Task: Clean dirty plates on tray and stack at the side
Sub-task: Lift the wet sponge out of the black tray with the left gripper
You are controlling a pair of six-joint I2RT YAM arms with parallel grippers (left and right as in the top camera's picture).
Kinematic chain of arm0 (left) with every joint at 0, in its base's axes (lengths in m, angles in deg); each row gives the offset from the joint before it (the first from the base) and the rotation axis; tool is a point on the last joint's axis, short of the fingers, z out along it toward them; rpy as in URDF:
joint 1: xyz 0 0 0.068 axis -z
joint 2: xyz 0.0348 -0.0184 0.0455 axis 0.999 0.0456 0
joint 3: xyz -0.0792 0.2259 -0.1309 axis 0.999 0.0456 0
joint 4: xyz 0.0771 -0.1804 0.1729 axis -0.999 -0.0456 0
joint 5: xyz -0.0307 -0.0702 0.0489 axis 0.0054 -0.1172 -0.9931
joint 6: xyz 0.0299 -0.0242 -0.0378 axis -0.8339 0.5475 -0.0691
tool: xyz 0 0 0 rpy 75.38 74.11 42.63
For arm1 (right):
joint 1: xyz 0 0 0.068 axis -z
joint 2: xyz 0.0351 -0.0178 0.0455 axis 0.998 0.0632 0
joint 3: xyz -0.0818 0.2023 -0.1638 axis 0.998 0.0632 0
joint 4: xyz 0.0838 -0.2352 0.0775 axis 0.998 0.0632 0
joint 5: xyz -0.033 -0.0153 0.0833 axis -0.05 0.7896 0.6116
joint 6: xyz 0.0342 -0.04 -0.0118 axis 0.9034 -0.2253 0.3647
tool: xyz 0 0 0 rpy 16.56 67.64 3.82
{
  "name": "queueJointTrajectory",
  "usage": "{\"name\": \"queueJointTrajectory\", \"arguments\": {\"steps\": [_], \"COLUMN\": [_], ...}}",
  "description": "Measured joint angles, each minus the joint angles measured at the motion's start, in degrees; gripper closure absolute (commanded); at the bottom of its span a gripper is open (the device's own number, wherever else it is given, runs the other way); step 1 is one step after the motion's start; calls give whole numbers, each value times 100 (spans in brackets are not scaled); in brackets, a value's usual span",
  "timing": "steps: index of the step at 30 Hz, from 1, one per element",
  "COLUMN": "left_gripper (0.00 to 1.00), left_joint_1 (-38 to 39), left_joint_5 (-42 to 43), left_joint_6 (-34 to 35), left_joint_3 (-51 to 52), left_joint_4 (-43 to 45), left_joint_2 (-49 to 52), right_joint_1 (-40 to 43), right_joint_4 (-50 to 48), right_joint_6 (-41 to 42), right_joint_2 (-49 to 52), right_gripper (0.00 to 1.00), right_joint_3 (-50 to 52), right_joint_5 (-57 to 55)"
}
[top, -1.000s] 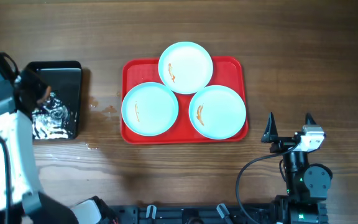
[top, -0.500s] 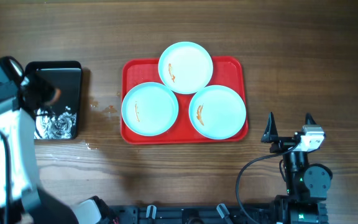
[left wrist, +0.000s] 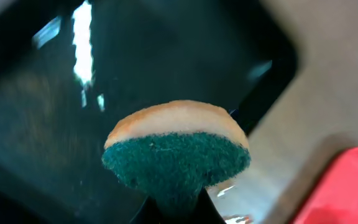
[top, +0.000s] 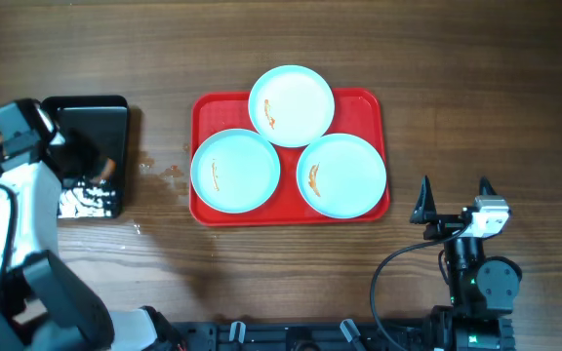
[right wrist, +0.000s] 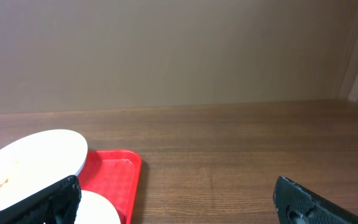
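My left gripper [top: 88, 161] clamps a sponge [left wrist: 176, 155] over the black bin [top: 100, 109]; my right gripper [top: 454, 198] gapes beside the tray [top: 371, 102].

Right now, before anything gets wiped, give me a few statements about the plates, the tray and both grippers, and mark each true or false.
1. All three plates lie on the red tray. True.
2. The left gripper is empty. False: it is shut on a sponge over the black bin.
3. The right gripper is open and holds nothing. True.
4. Every plate is clean. False: each shows an orange smear.
5. One plate sits in the black bin. False: none does.
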Motion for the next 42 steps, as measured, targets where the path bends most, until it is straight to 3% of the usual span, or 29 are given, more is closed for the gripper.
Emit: {"name": "queueJointTrajectory", "arguments": {"steps": [5,11,15,20,24,34,38,42], "left_gripper": [96,96,96,96,96,96,96,96], "left_joint_1": [0,7,26,33,33,33,37,17], "left_joint_5": [98,490,302,-219,-170,1786,1193,190], "left_joint_6": [0,0,-2,0,0,205,166,151], "left_joint_3": [-138,-835,-955,-378,-101,-1032,-1198,-857], "left_joint_4": [-50,177,160,81,-122,494,160,72], "left_joint_2": [-177,-1084,-1484,-640,72,-944,-1423,-1108], "right_joint_1": [0,0,0,0,0,0,0,0], "right_joint_4": [2,2,2,0,2,0,0,0], "right_joint_6": [0,0,0,0,0,0,0,0], "right_joint_2": [0,0,0,0,0,0,0,0], "right_gripper": [0,0,0,0,0,0,0,0], "right_joint_3": [0,0,0,0,0,0,0,0], "right_joint_5": [0,0,0,0,0,0,0,0]}}
